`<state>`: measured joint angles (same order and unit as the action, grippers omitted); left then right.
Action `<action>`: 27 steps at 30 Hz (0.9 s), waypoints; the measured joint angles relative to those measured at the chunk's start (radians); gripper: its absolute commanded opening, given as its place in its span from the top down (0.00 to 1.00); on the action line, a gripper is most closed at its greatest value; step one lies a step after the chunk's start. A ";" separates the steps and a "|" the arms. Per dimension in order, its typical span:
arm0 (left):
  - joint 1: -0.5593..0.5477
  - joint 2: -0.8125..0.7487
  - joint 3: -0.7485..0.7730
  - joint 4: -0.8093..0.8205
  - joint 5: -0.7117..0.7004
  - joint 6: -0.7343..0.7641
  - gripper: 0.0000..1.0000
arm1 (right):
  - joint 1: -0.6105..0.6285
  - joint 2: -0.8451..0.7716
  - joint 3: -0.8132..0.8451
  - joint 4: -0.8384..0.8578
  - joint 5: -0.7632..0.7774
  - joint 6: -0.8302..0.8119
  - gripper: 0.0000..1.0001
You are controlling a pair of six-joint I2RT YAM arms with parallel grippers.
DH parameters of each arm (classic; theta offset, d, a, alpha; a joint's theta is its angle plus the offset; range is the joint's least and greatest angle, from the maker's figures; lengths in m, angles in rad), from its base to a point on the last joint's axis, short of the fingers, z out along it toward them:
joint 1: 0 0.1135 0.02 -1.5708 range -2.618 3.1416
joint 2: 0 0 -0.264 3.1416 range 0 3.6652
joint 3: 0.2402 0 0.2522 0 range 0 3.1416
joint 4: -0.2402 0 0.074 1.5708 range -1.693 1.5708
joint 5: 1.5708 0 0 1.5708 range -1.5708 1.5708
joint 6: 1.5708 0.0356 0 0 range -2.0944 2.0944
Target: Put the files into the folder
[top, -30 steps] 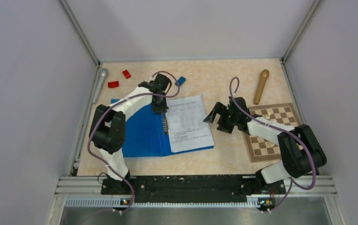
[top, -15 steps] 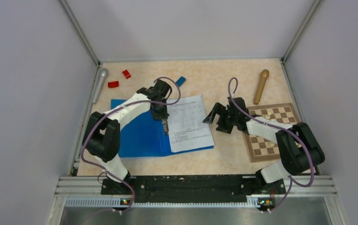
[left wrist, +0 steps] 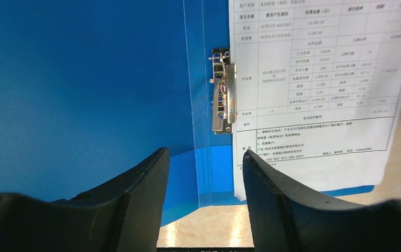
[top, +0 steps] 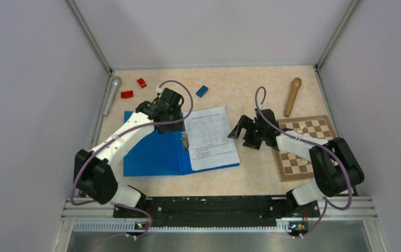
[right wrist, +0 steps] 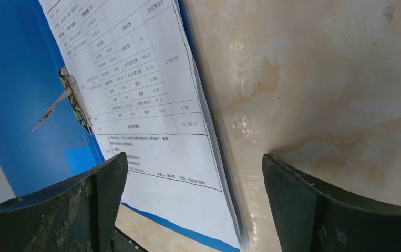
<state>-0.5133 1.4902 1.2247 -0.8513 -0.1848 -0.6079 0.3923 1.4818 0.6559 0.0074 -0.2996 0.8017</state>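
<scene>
Both arms are reaching forward; the left gripper (left wrist: 204, 157) is hovering half-parted, and the right gripper (right wrist: 195, 160) is gaping wide, empty.

The table (top: 240, 84) holds one open blue folder (top: 151, 152) with one metal clip (left wrist: 223, 92), one stack of white files (top: 211, 137) whose sheets cannot be counted, two red blocks (top: 127, 94) (top: 142, 82), one small blue block (top: 202, 91), one silver microphone (top: 111, 93), one tan microphone (top: 292, 96) and one chessboard (top: 303, 147).

folder (left wrist: 82, 79) open flat | files (left wrist: 319, 79) just right of clip (left wrist: 223, 100) | left gripper (left wrist: 204, 157) parted, empty
</scene>
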 measured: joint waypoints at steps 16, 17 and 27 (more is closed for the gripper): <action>0.609 -0.293 -0.187 -0.027 0.042 0.017 0.01 | 0.031 -0.101 0.053 -0.128 0.123 -0.095 0.03; 0.633 -0.302 -0.190 -0.031 0.042 0.019 0.01 | 0.031 -0.101 0.053 -0.127 0.124 -0.097 0.03; 0.795 -0.314 -0.266 0.010 0.039 0.036 0.01 | 0.031 -0.101 0.053 -0.136 0.122 -0.108 0.03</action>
<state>0.2813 1.1763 0.9585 -0.8417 -0.1459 -0.5716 0.4236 1.3811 0.7090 -0.1284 -0.1780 0.6941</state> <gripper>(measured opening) 0.987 0.969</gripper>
